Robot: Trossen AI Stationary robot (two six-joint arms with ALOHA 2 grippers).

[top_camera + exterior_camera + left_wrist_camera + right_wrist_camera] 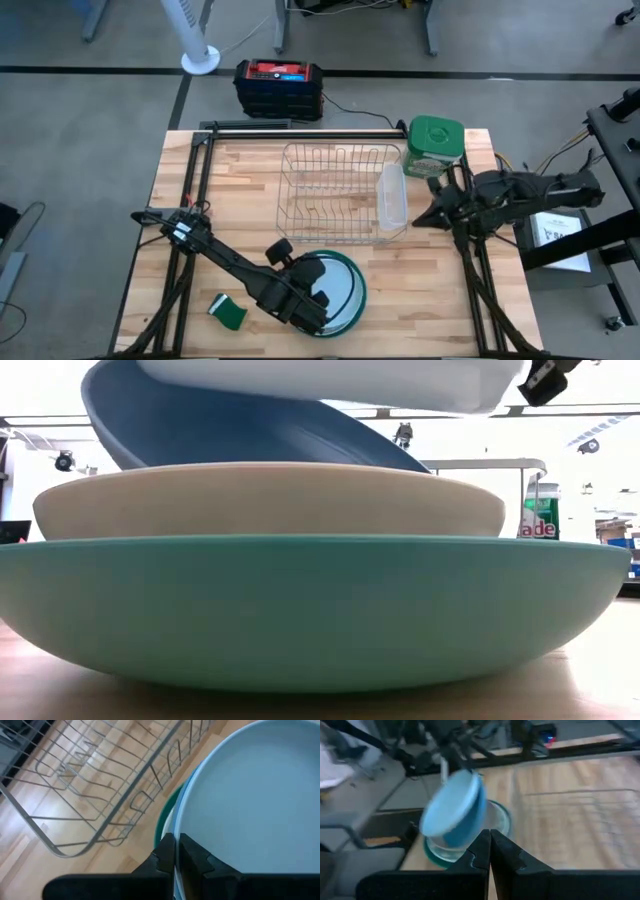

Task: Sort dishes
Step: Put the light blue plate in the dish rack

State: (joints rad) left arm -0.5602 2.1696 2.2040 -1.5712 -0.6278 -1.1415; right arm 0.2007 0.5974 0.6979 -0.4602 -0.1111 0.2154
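Left gripper: pinching the rim of the light blue plate, fingers pressed together on its edge.
Light blue plate: tilted, one side raised off the stack, its far edge sloping away from the left gripper.
Cream plate: directly under the blue plate, lying flat.
Teal-rimmed plate: lowest of the stack, resting on the wooden surface.
Green sponge: on the surface just beside the left arm.
Dish rack: wire, beyond the left gripper, past the stack.
Right gripper: fingers pressed together, holding nothing, beside the rack's far end.
Green-lidded container: just behind the right gripper.
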